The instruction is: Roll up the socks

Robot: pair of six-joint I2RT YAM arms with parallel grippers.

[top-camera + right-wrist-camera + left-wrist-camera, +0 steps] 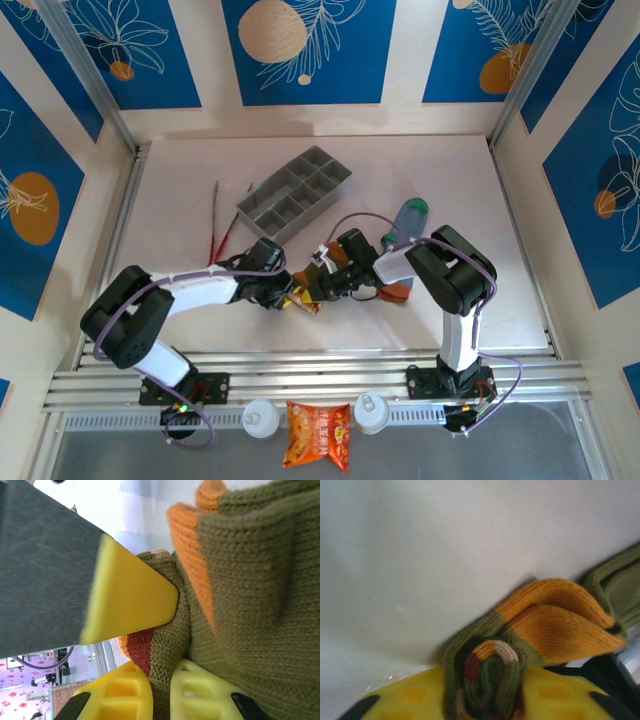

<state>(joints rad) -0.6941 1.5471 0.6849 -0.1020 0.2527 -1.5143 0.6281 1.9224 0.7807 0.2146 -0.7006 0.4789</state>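
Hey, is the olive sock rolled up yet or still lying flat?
Partly rolled. In the left wrist view the olive sock has its striped end wound into a coil, while its orange toe sticks out unrolled.

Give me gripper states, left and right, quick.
Left gripper: closed, holding the olive sock.
Right gripper: closed on the same olive sock.

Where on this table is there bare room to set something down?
Bare: the far-right corner of the white table right of the grey compartment tray, and the near strip before the arm bases. Crowded: the centre, where left gripper and right gripper clamp the olive-brown, orange-toed sock.
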